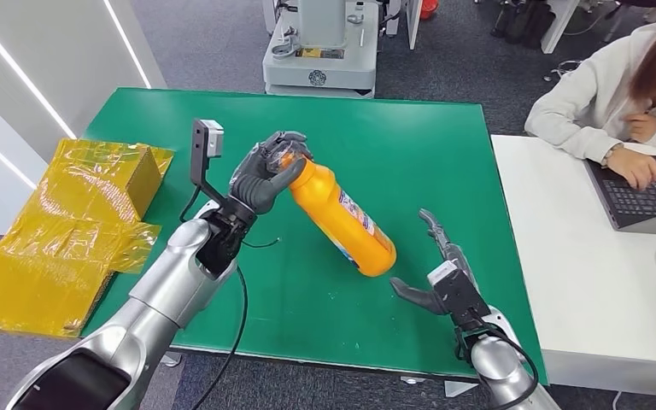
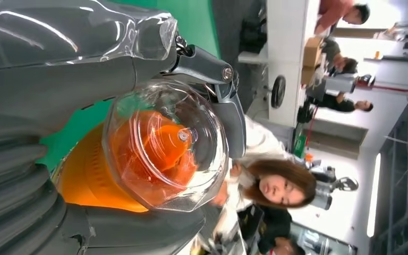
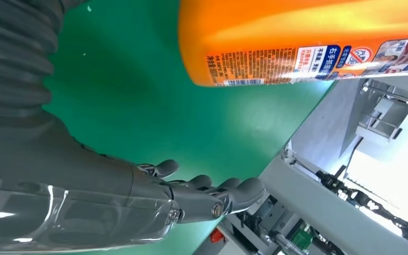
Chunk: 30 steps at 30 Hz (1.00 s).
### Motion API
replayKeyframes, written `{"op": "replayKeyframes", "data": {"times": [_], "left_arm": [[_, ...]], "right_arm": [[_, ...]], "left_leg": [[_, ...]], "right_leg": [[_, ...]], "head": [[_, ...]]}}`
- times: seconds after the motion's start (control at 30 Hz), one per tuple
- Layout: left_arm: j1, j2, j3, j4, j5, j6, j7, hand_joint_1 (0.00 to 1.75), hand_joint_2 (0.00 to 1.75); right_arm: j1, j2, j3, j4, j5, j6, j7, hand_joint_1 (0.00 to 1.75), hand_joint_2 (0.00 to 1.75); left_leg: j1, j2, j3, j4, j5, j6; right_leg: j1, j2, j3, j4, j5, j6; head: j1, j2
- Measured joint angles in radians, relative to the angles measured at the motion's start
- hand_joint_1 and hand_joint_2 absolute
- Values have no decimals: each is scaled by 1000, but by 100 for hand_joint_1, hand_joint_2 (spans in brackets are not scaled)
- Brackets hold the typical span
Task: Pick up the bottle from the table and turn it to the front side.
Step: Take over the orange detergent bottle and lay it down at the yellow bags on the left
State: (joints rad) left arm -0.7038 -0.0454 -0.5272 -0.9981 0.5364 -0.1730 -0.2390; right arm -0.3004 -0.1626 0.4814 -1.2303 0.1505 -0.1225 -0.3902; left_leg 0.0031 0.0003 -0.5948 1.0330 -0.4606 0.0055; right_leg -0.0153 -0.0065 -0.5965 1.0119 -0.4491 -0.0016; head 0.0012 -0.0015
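An orange bottle (image 1: 342, 218) with a clear cap and a printed label leans tilted over the green table (image 1: 393, 145), its base low near the table's middle. My left hand (image 1: 266, 169) grips its cap end from the left. In the left wrist view the clear cap (image 2: 164, 143) sits between the thumb and fingers. My right hand (image 1: 440, 272) hovers open just right of the bottle's base, fingers stretched out, not touching it. The right wrist view has the bottle's labelled base (image 3: 297, 40) above the fingers (image 3: 212, 194).
Yellow wrapped boxes (image 1: 68, 222) lie on the table's left side. A white desk (image 1: 564, 282) adjoins on the right, where a person (image 1: 615, 85) works at a laptop (image 1: 641, 192). A grey machine base (image 1: 320, 51) stands beyond the far edge.
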Motion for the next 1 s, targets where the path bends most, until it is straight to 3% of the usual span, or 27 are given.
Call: {"op": "replayKeyframes", "data": {"times": [0.1,0.2,0.3,0.4,0.57,0.77,1.0], "left_arm": [[-2,6,1,-19,-161,81,-68,175,175],[-7,17,4,-63,-447,217,-133,175,175],[-15,30,16,-118,-725,321,-150,175,175],[-27,43,21,-155,-919,369,-149,175,175],[-57,68,19,-177,-1267,435,-97,175,175],[-75,89,15,-177,-1411,454,-62,175,175],[-118,131,-39,-147,-1852,463,67,175,175]], "right_arm": [[2,5,-4,0,8,7,0,0,175],[8,13,-10,0,23,13,0,0,175],[11,24,-20,0,35,23,-4,0,175],[11,31,-26,2,38,33,-10,0,175],[14,33,-33,6,31,46,-21,0,175],[33,33,-46,-9,35,47,-20,0,175],[77,34,-73,-54,50,48,-15,0,175]], "left_leg": [[0,0,0,0,0,0],[0,0,0,0,0,0],[0,0,0,0,0,0],[0,0,0,0,0,0],[0,0,0,0,0,0],[0,0,0,0,0,0],[0,0,-1,0,0,0]], "right_leg": [[0,0,0,0,0,0],[0,0,0,0,0,0],[0,0,0,0,0,0],[0,0,0,0,0,0],[0,0,0,0,0,0],[0,0,0,0,0,0],[0,0,-2,0,0,0]], "head": [[0,0],[0,0],[0,0],[0,0],[0,0],[0,0],[0,0]]}}
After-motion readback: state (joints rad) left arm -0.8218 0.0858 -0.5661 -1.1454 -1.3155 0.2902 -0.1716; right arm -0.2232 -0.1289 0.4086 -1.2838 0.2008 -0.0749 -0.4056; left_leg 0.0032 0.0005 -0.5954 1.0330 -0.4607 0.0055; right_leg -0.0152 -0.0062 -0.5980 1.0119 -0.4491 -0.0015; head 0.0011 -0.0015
